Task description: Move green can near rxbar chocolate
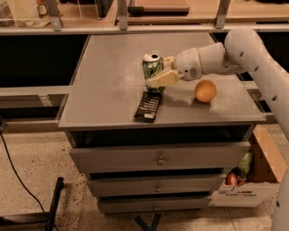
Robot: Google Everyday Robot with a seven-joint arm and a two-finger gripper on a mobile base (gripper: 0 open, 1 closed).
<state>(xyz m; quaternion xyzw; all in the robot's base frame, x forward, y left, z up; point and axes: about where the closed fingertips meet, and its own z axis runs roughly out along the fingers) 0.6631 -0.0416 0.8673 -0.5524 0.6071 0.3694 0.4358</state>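
Cream fingers [160,80] around green can [151,66], orange ball [205,90]

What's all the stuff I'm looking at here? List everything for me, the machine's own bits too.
green can: one, green with a silver top, upright on the cabinet top, just behind the bar
rxbar chocolate: one, black-brown, lying flat near the top's front edge
orange ball: one, orange, on the top, right of the can
cabinet: one, grey, centre of view
drawers: three, grey, stacked under the top
cardboard box: one, brown, on the floor at right, packets inside
shelf: one, wooden, behind the cabinet
arm: one, white, reaching in from the right
pincer: one, beige fingers, opening around the green can
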